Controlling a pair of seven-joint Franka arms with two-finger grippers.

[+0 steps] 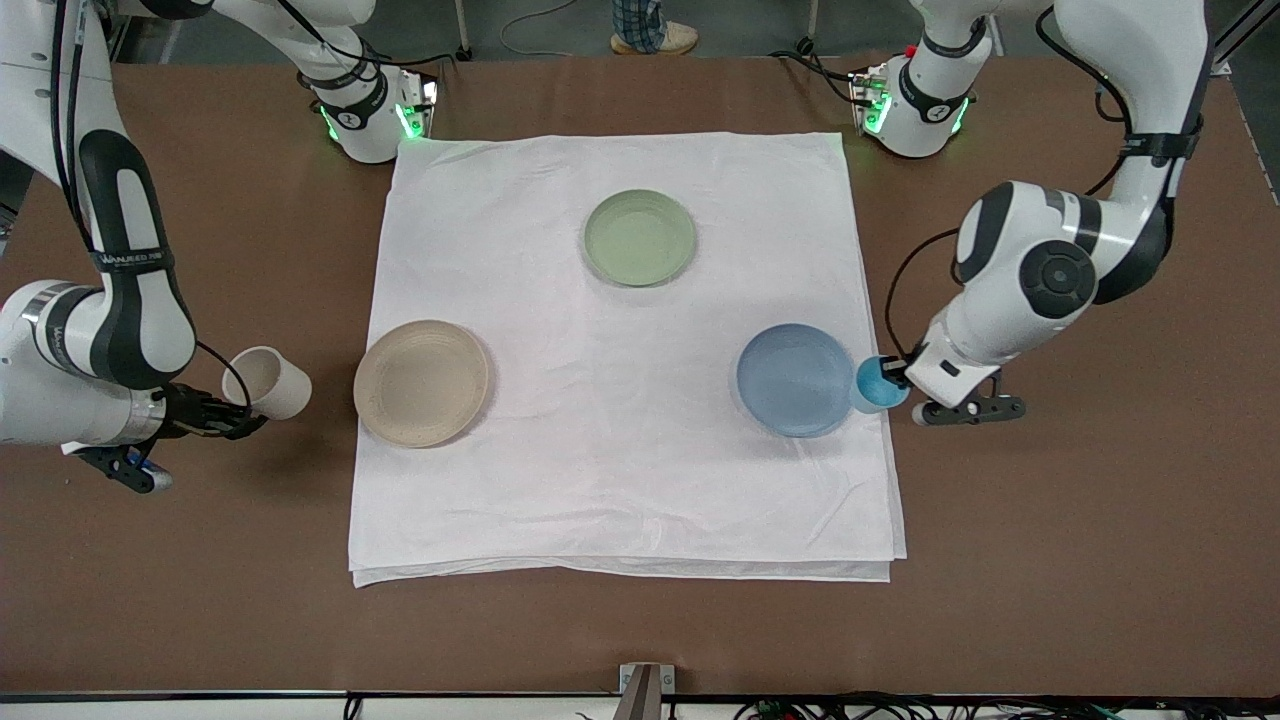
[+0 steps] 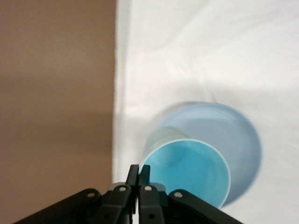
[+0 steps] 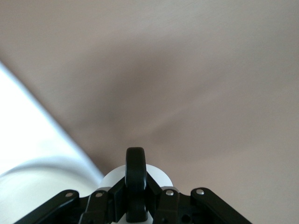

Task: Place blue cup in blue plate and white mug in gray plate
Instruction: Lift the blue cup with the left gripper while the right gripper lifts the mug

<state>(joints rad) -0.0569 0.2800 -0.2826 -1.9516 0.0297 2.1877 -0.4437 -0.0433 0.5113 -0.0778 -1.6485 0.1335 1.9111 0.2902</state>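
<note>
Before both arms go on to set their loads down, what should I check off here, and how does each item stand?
1. Left gripper has the blue cup pinched by its rim: ok.
2. Blue cup centred over the blue plate: not ok; it is over the plate's edge toward the left arm's end.
3. Right gripper shut on the white mug: ok.
4. White mug over the gray plate: not ok; it hangs over bare table beside the cloth.
5. Mug upright: not ok; it is tilted.
6. Both target plates bare: ok.
</note>
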